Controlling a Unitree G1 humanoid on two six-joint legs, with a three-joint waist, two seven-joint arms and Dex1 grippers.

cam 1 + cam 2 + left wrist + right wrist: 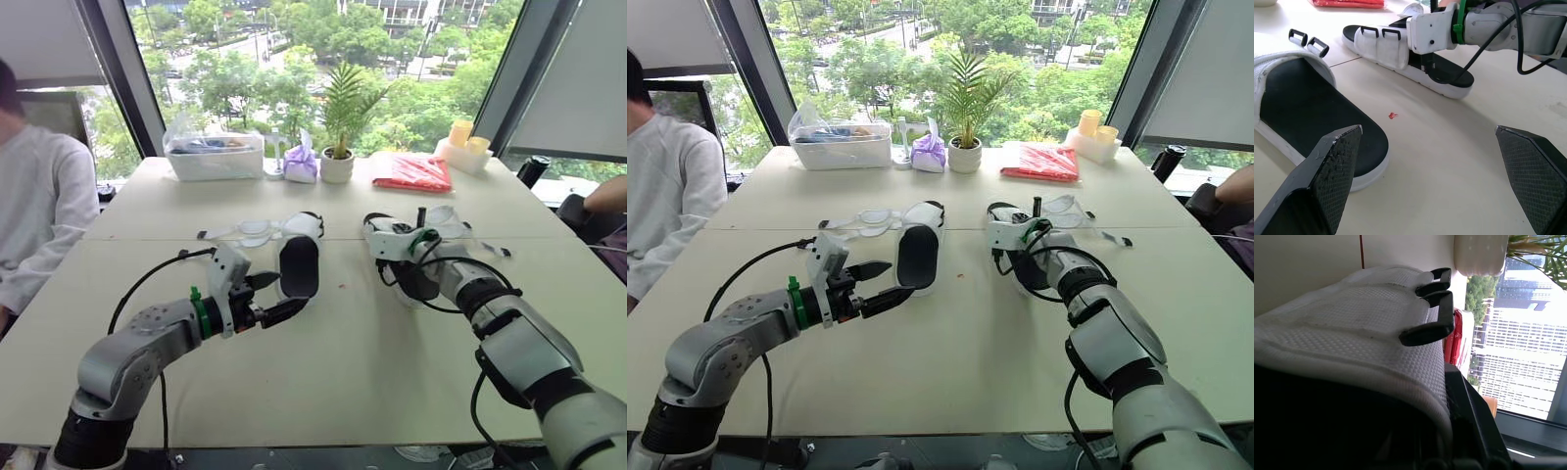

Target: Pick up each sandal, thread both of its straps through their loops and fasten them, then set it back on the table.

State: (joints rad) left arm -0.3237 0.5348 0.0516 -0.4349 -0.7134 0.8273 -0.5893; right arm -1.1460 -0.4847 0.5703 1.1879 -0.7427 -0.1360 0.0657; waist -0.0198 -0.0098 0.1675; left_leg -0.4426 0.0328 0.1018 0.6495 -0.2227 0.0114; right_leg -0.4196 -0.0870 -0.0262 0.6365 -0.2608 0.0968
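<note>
**Odds and ends along the far edge of a pale table**

Across the upper middle of the frame, a beige table (372, 362) carries a clear plastic tub (216, 157), a small purple pouch (301, 163), a potted palm (338, 164), a red packet (412, 172) and two yellow cups (467, 135). A person in a white top (34, 211) sits at the left edge.

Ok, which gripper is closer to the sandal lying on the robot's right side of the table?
Right. The right gripper is right at that sandal, over its sole. The left gripper is open beside the other sandal.
</note>
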